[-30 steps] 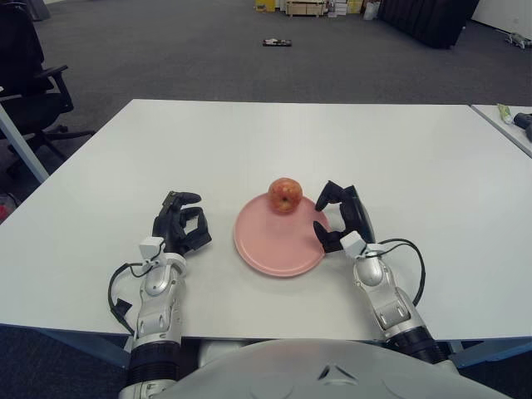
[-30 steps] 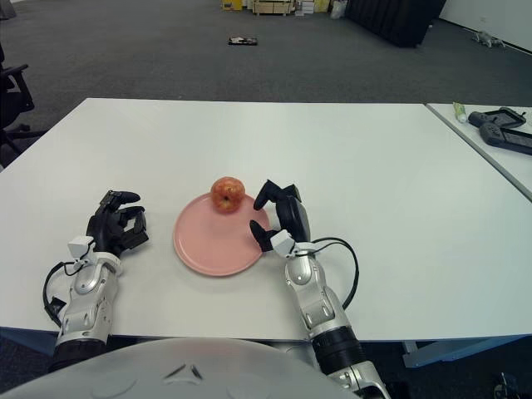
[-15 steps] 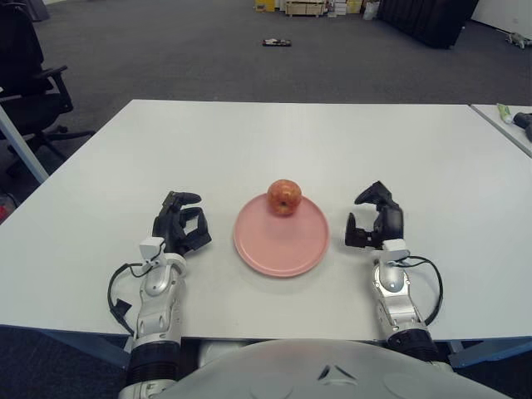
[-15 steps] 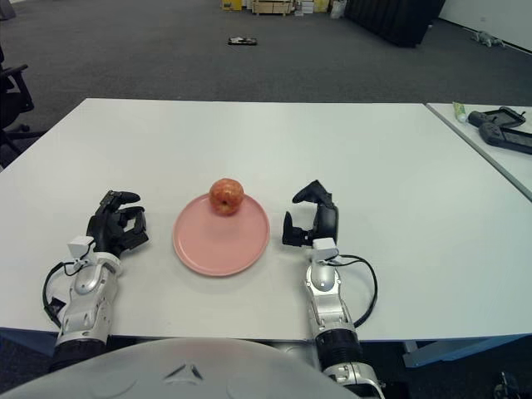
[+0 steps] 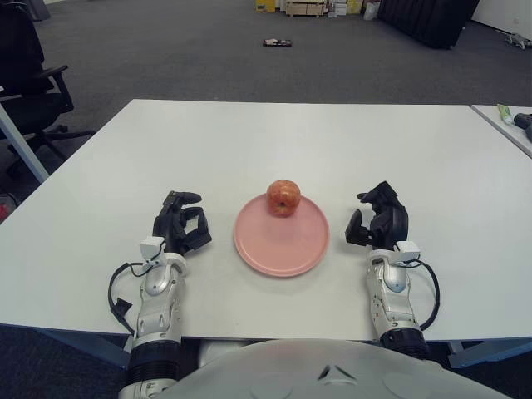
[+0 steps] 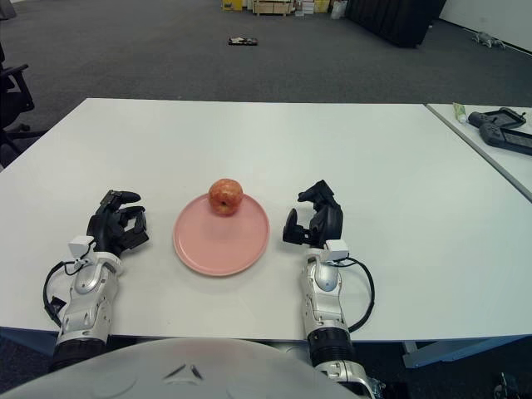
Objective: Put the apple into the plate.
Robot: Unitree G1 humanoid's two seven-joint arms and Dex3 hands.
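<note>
One white table (image 5: 274, 141) fills most of the scene, with grey carpet beyond its far edge and a black office chair (image 5: 29, 75) off its left side. A second table at the far right carries a dark device (image 6: 499, 129); no brand, label or writing can be read on it or on anything else here.

Near the middle of the table lies the pink plate (image 5: 281, 235). The apple (image 5: 283, 197) sits on the plate's far rim, stem dimple facing up, so I judge the task as good as done.

The right hand (image 5: 378, 224) shows just right of the plate, apart from it, fingers loosely spread and holding nothing, which fits a hand clear of the fruit. The left hand (image 5: 179, 229) shows left of the plate, fingers curled inward around nothing, idle because the apple needs no second support.
</note>
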